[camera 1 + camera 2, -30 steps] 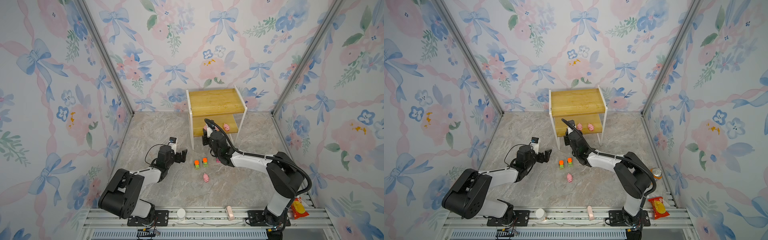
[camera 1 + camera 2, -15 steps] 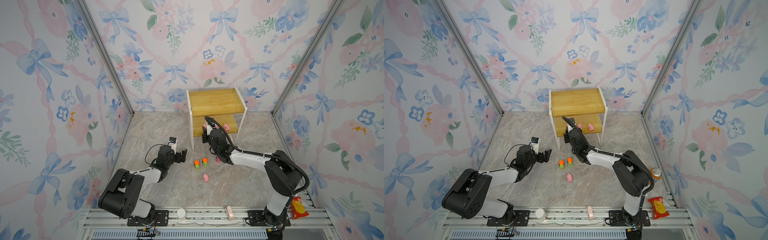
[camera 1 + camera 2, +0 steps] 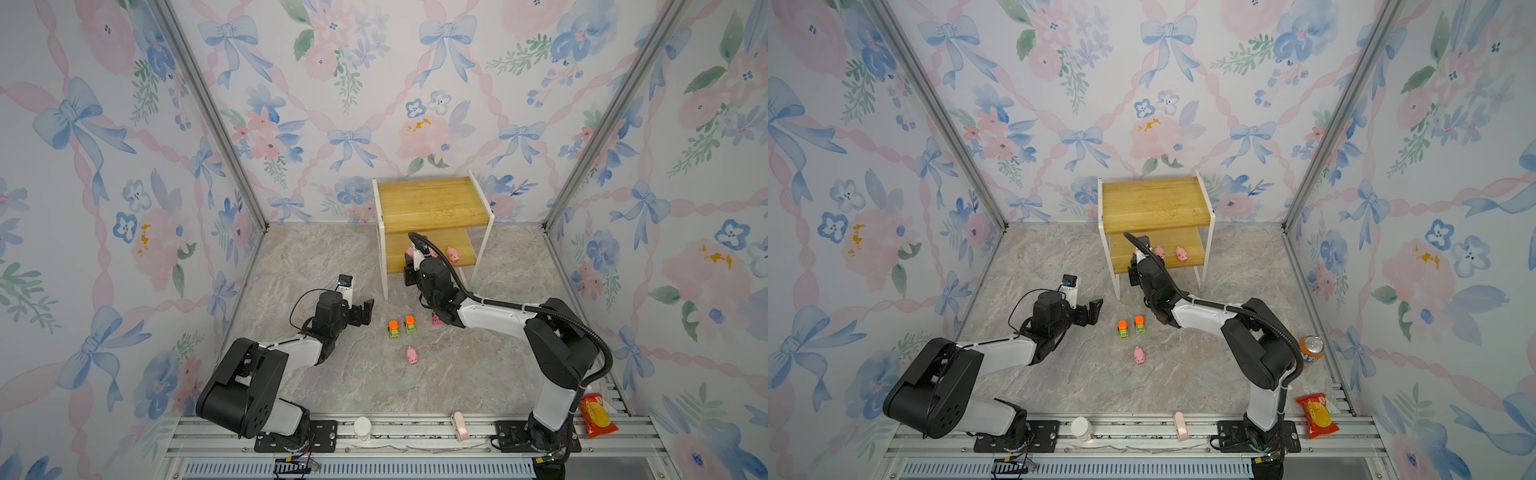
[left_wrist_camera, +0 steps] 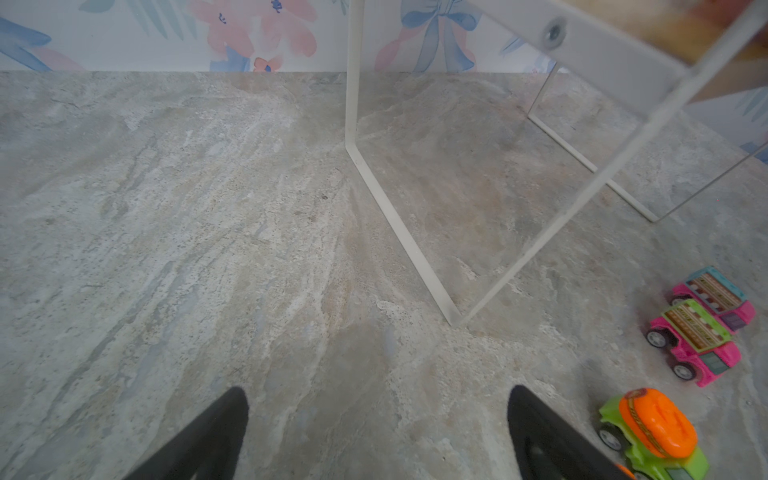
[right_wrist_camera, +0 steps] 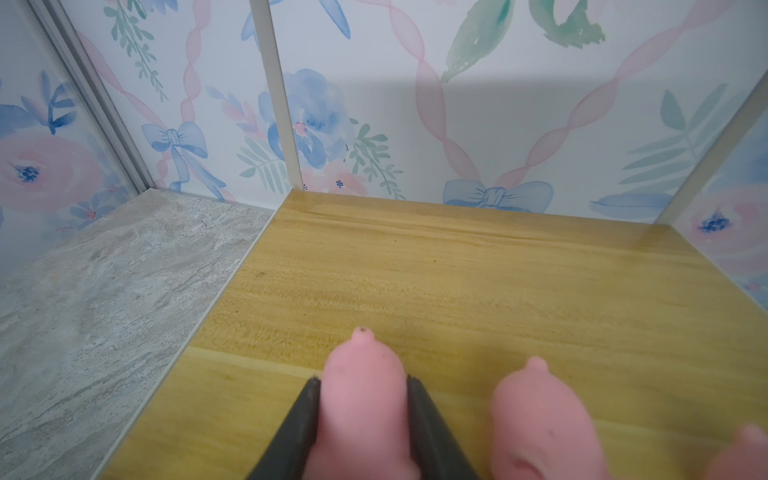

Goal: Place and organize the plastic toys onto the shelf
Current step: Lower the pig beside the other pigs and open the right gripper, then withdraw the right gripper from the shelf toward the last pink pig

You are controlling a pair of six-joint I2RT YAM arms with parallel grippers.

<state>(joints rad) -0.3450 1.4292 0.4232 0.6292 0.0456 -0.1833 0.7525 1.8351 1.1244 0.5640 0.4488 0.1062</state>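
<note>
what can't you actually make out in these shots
- Right gripper: fingers flank a pig on the shelf in the right wrist view; gripping or merely touching, cannot tell. In both top views the right arm hides it.
- Pink buses: in both top views that arm covers them, bar a sliver.
- Another pig: cut off by the right wrist picture's edge.

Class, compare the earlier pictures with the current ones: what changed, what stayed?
The right gripper, jaws part open around a pink pig, edged slightly deeper over the lower board of the shelf. The left gripper, the green trucks and the floor pig stayed put.
</note>
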